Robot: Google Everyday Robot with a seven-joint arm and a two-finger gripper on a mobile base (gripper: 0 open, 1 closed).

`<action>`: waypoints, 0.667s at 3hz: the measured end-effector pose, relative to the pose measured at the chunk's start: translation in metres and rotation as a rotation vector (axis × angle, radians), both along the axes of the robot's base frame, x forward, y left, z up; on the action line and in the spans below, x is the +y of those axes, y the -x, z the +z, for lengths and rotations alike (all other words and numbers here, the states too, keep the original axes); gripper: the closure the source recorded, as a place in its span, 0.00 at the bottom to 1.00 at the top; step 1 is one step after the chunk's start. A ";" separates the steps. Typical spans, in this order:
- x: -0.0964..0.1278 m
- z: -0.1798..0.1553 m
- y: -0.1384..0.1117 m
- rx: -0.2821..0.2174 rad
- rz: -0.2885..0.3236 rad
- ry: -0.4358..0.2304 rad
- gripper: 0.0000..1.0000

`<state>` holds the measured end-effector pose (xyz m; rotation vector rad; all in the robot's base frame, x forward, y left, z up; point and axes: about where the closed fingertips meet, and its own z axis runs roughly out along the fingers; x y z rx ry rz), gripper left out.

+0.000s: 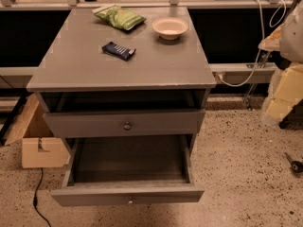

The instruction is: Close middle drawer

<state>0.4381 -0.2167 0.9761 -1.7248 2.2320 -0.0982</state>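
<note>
The middle drawer (128, 195) is pulled far out at the bottom of the grey cabinet. It is wide and shallow, with a low flat front panel and a small pale knob (129, 201). Its inside (129, 159) is bare. Above it, the taller-fronted grey drawer (124, 123) with a darker knob (127, 126) stands slightly out from the cabinet. My gripper is in view in the camera view.
On the cabinet top (156, 67) lie a green snack bag (119, 17), a white bowl (170, 27) and a dark blue bar (119, 50). A cardboard box (40, 148) and a black cable (37, 197) are on the floor at left. Pale yellow and white bulky shapes (285, 86) stand at right.
</note>
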 end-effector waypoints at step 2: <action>0.004 -0.042 0.008 0.072 -0.021 -0.064 0.00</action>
